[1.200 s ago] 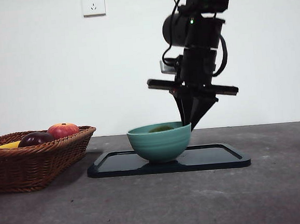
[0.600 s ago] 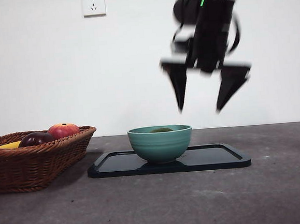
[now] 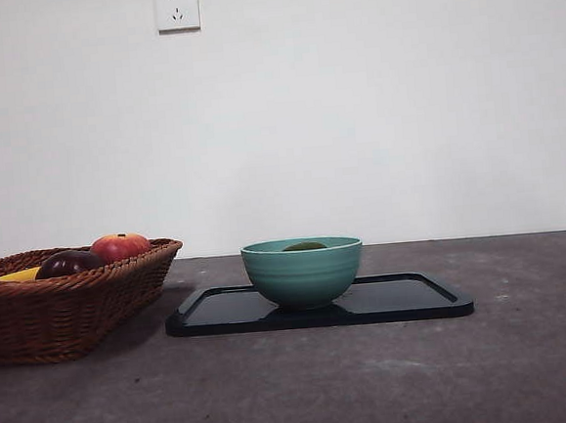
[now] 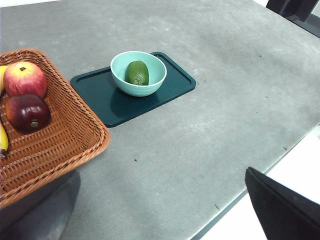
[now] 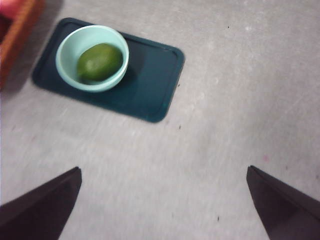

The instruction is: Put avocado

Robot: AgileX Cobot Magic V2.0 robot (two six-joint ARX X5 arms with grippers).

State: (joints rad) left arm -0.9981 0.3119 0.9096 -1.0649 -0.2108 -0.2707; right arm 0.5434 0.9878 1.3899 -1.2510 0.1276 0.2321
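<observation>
bare test bench, lab-like room
grey table [image 3: 394, 379], blank white wall [image 3: 373, 106] with 1 socket [image 3: 177, 6]; staged wicker basket [image 3: 94, 300], dark tray [image 3: 407, 298].

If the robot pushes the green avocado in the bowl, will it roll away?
Probably not far. The avocado is rounded and egg-shaped, so it would likely wobble, but the teal bowl walls surround it. Its dull skin looks grippy rather than slippery. The bowl itself might slide on the smooth dark tray.

One avocado [image 4: 137, 73], one bowl [image 4: 152, 86], one tray [image 4: 174, 86], one basket [image 4: 70, 135], three basket fruits
</observation>
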